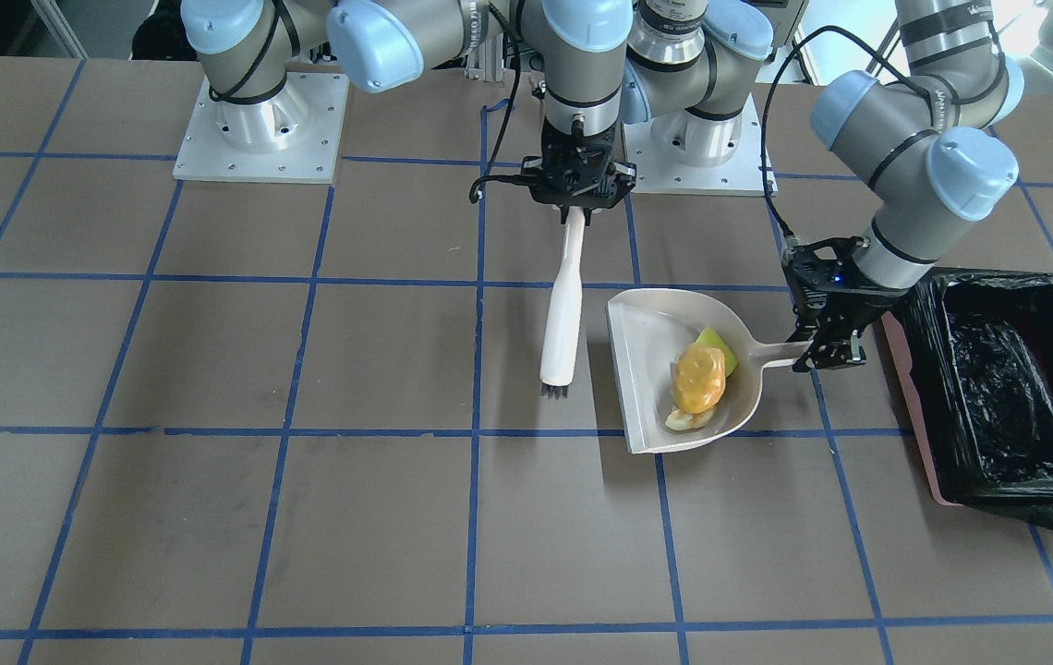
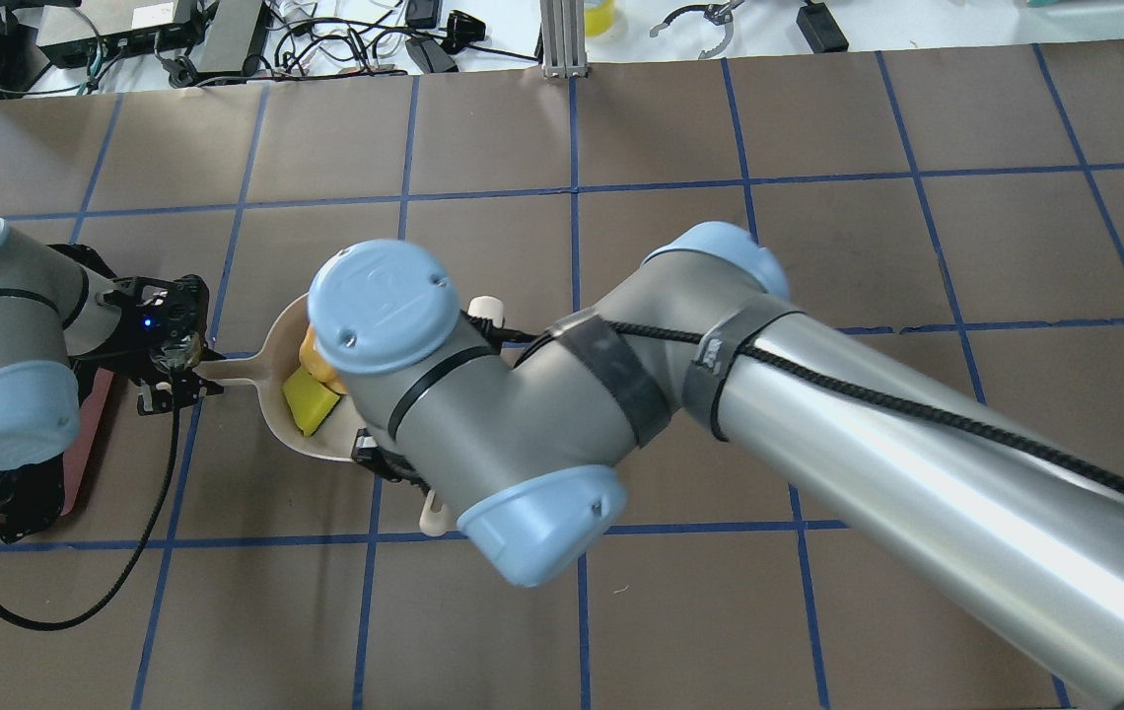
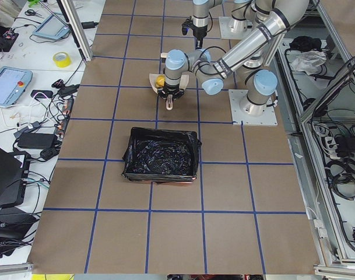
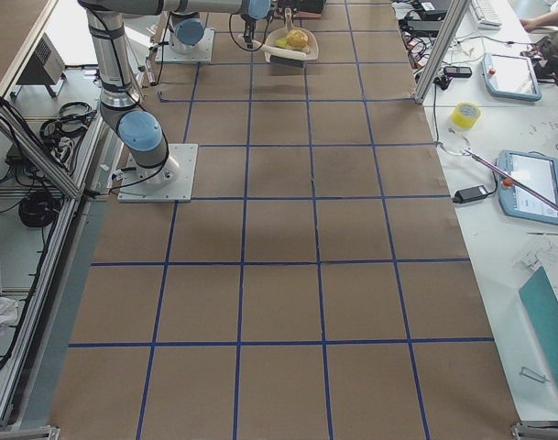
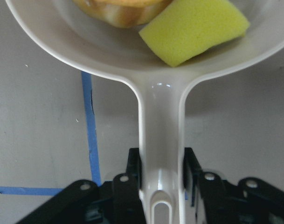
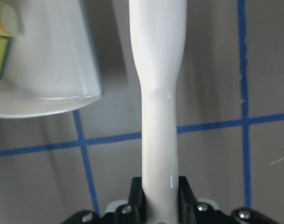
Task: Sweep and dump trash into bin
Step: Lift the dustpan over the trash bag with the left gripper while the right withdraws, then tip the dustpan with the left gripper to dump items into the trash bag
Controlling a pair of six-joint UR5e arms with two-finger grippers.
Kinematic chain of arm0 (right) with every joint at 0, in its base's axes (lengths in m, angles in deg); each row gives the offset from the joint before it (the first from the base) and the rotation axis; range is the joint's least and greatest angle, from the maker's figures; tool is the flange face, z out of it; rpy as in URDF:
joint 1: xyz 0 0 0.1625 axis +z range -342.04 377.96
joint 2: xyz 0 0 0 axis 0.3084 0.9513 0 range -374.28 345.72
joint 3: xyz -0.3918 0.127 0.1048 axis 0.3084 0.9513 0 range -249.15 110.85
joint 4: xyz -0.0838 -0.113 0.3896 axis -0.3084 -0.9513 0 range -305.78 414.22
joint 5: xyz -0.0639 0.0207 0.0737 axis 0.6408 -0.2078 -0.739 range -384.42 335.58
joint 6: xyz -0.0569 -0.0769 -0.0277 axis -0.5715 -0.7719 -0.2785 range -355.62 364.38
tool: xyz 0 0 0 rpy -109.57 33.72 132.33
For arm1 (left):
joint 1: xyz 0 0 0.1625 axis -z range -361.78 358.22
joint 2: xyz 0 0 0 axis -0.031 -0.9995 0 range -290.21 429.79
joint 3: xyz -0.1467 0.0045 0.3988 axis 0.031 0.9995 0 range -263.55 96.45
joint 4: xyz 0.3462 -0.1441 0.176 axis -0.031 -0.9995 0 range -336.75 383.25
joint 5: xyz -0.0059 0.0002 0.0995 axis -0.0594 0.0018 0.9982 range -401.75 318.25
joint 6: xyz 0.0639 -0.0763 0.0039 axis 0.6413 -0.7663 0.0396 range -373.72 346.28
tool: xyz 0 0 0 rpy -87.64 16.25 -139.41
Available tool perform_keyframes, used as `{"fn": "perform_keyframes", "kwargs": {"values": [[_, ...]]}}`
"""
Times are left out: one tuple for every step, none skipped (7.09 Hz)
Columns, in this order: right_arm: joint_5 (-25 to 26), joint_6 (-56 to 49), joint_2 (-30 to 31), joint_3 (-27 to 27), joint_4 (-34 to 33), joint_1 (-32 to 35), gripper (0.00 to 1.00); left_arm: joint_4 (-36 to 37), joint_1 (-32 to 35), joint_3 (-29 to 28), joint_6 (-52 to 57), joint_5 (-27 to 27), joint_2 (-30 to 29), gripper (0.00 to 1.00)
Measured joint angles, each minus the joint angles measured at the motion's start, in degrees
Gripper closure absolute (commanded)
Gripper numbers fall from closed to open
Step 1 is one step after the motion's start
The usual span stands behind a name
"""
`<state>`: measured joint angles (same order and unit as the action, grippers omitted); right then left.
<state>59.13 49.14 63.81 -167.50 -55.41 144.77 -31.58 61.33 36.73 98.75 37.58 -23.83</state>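
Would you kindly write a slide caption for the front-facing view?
The left gripper holds the dustpan, loaded with the trash, beside the bin; right gripper holds the brush.

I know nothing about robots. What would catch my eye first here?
The beige dustpan is held above the table, loaded with trash, and the left gripper clamps its handle. Beside it the right gripper holds a white brush, and a black-lined bin stands just past the handle.
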Motion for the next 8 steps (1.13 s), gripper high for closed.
{"fn": "perform_keyframes", "kwargs": {"values": [[0.9, -6.8, 1.4, -0.1, 3.3, -5.8, 1.0, -7.2, -3.0, -5.6, 0.7, -2.7, 0.3, 1.0], [2.4, -14.4, 2.3, -0.1, 5.2, -12.3, 1.0, -16.1, -6.2, -12.9, 2.9, -4.4, 0.4, 1.0], [3.1, -21.8, 2.5, -0.1, 5.9, -19.0, 1.0, -23.6, -10.2, -18.8, 7.1, -5.3, 0.0, 1.0], [3.1, -29.4, 2.3, -0.2, 6.0, -25.9, 1.0, -28.1, -15.7, -22.0, 12.6, -5.7, -0.6, 1.0], [3.2, -37.1, 1.8, -0.2, 5.7, -32.2, 1.0, -30.0, -21.6, -23.4, 18.0, -5.1, -0.9, 1.0], [3.3, -44.9, 1.1, -0.2, 5.2, -38.1, 1.0, -30.6, -27.4, -24.6, 23.1, -3.4, -1.2, 1.0], [3.8, -51.0, 0.6, -0.2, 4.8, -43.2, 1.0, -30.6, -32.0, -26.6, 26.9, -1.2, -1.5, 1.0], [5.4, -56.0, 0.2, -0.2, 4.2, -47.3, 1.0, -29.7, -34.7, -29.2, 29.1, 1.4, -2.0, 1.0]]}}
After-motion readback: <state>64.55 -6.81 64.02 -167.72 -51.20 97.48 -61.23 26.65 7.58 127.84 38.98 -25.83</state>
